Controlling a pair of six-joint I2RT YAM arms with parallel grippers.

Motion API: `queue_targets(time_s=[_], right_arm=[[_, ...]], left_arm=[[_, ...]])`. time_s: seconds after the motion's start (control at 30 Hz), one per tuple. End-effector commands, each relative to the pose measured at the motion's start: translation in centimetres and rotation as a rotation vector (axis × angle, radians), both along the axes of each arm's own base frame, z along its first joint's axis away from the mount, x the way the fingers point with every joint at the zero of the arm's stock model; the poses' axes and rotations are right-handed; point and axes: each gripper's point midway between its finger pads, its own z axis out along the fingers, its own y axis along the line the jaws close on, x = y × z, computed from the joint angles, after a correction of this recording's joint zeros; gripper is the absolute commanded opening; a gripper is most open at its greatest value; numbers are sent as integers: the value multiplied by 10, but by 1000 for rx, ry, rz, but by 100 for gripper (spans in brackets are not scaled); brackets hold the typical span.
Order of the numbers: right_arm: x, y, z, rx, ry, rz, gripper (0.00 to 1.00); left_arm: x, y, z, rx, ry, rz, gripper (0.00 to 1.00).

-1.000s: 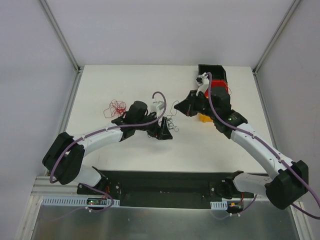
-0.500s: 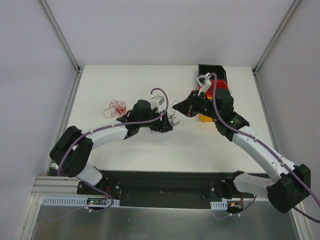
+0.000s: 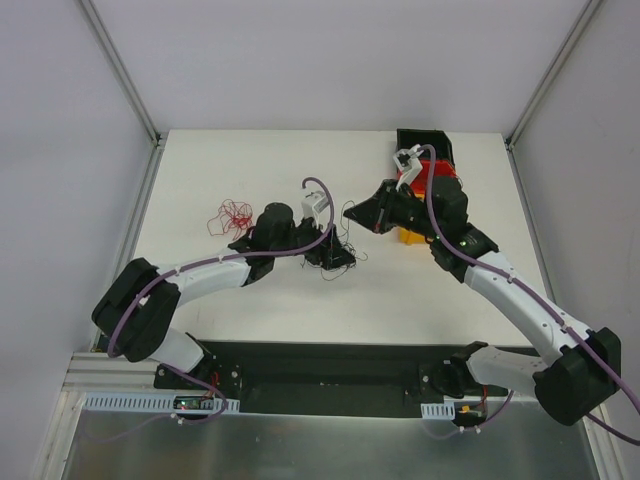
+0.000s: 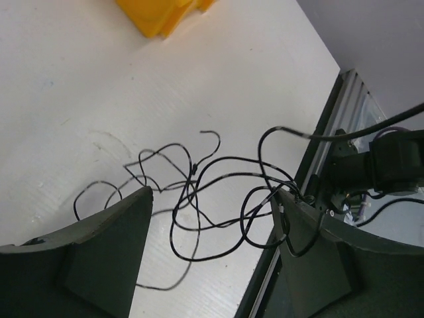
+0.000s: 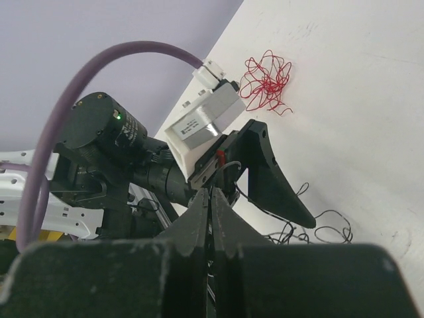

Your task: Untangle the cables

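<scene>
- What just changed: a second ago the left end effector (image 4: 212, 195) sat lower in the top view, then it pushed up into the black cables (image 4: 191, 173). Now it's backed off a touch and is still spread wide.
- So that looks like a grab that didn't take. The wrist view shows both fingers apart with the black tangle hanging in the air between them, and nothing is pinched.
- The right end effector (image 5: 211, 193) is clamped fully shut. It has barely moved in the top view and hangs just above and right of the black clump.
- I can't tell if it has a strand nipped. One black strand does run up and off the right edge of the left wrist view, which would fit that.
- The red cables (image 3: 232, 215) are left of centre in the top view, well apart from the black ones, and haven't moved. That colour split looks done.
- The black clump is mid-frame and has barely shifted. It's still a scribble of crossed loops, so I'd say the task is partway at best.
- My guess is the left needs another bite at a single strand while the right holds, then pull them apart.
- The yellow bin (image 4: 162, 16) is close by, so a long pull could drag wire onto it.
</scene>
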Motion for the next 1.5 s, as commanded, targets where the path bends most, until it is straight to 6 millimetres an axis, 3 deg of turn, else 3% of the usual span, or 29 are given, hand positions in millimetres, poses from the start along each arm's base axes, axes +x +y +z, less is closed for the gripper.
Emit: queue_targets(time_s=[0.0,0.07,0.1,0.17,0.3,0.47,0.57,0.73,0.87,1.1,1.37,1.47], right_arm=[[0,5,26,59,-56,25,0],[-1,5,25,59,-60,22,0],[1,3,25,57,-60,13,0],[2,2,29,59,-60,2,0],[5,4,58,88,-106,-1,0],[0,2,123,171,-203,3,0],[-6,-5,169,219,-288,-15,0],[-15,-27,225,184,-449,-84,0],[-17,-41,246,177,-509,-148,0],[-33,-59,299,203,-625,-189,0],[-72,-99,379,229,-838,-279,1],[-79,-112,395,230,-881,-327,0]], left_arm=[[-6,-12,50,-136,-129,-72,69],[-2,-13,50,-135,-134,-64,58],[0,-14,48,-130,-119,-54,47],[4,-14,36,-88,-60,-28,34],[9,0,-10,29,17,49,27],[18,42,-92,157,235,216,5],[20,72,-120,197,344,302,4],[23,105,-124,209,369,400,6],[22,115,-113,213,367,429,8],[24,136,-126,253,438,503,10],[29,154,-129,250,477,566,22],[34,158,-123,257,468,579,25]])
